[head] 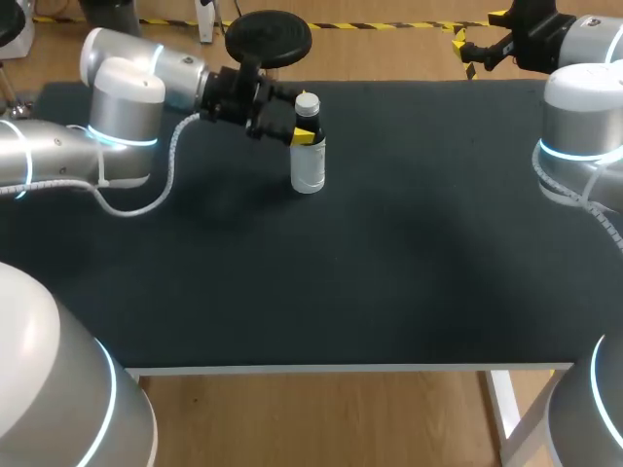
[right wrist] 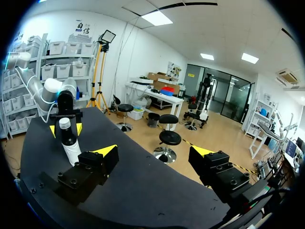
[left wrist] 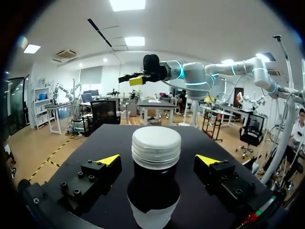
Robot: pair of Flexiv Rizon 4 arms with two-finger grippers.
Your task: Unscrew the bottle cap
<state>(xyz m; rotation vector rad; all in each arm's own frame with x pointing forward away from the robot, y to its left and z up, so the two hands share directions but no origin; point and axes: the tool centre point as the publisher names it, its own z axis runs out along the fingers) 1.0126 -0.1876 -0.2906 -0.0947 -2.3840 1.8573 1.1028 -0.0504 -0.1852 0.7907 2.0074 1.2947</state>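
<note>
From where I stand, the clear plastic bottle (head: 308, 161) with a dark upper half stands upright on the black matte surface (head: 389, 263), toward its far side and a little left of the middle. Its white ribbed screw cap (left wrist: 156, 143) is on. The left claw (left wrist: 158, 160) comes in sideways at neck height, with its two yellow-tipped fingers (left wrist: 108, 160) straddling the bottle just under the cap. In the left wrist view both tips stand off from the bottle with a strip of dark surface showing on either side, so the claw is spread fully open around the neck and grips nothing. From overhead one yellow tip seems to sit against the neck, though I cannot be sure of contact from that angle. The right claw (right wrist: 154, 151) hangs well apart from the bottle, up by the far right corner of the surface, its fingers spread wide with nothing between them.
</note>
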